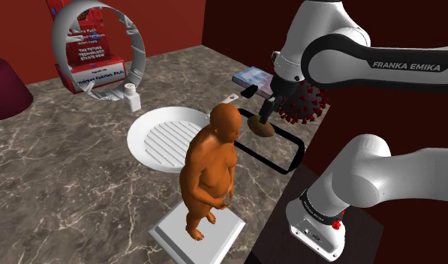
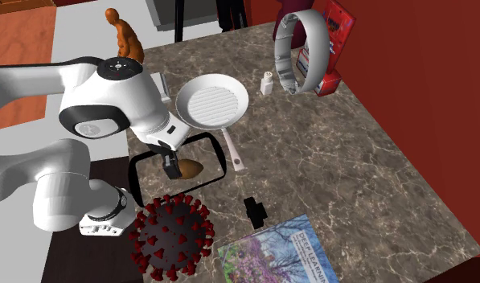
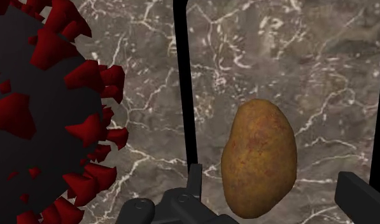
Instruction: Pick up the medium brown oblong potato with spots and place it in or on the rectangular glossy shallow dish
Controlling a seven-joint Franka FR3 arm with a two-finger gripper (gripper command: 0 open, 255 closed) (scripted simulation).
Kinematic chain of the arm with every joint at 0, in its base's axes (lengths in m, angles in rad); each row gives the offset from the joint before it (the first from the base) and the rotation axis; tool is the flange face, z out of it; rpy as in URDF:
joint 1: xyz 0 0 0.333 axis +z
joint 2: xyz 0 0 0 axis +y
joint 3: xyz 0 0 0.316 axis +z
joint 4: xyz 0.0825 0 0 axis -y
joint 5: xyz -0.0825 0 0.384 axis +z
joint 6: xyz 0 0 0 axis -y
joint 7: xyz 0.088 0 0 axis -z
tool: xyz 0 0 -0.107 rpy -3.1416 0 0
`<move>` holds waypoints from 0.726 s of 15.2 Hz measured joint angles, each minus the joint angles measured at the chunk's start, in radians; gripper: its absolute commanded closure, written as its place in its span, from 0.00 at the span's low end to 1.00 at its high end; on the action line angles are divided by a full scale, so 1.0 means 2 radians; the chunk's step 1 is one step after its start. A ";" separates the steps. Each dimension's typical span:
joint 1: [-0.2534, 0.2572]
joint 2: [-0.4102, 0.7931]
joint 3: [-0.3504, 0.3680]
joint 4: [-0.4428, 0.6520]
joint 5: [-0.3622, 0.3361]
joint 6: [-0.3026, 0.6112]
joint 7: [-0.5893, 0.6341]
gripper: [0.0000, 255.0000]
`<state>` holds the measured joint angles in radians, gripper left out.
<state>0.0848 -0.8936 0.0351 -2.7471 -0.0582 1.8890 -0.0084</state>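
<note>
The brown spotted potato [image 1: 262, 128] [image 2: 187, 169] [image 3: 258, 156] lies inside the black rim of the rectangular shallow dish [image 1: 286, 161] [image 2: 133, 173] [image 3: 179, 95], whose see-through bottom shows the marble under it. My gripper [image 1: 266, 116] [image 2: 167, 161] [image 3: 274, 181] hangs just over the potato and is open. One finger stands on each side of the potato, with a gap on both sides, so neither touches it.
A black ball with red spikes [image 1: 305, 101] [image 2: 170, 237] [image 3: 35, 114] sits close beside the dish and the gripper. An orange figurine on a white base [image 1: 211, 165], a white grill pan [image 1: 168, 135], a book [image 2: 278, 257] and a small black piece [image 2: 254, 209] surround it.
</note>
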 measured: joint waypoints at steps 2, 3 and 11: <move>0.000 0.000 0.000 0.000 0.000 0.000 0.000 0.00; 0.000 -0.002 0.000 0.006 0.000 -0.008 0.000 0.00; 0.002 -0.004 0.003 0.061 0.003 -0.065 -0.001 0.00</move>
<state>0.0885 -0.9021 0.0415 -2.6253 -0.0512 1.7587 -0.0094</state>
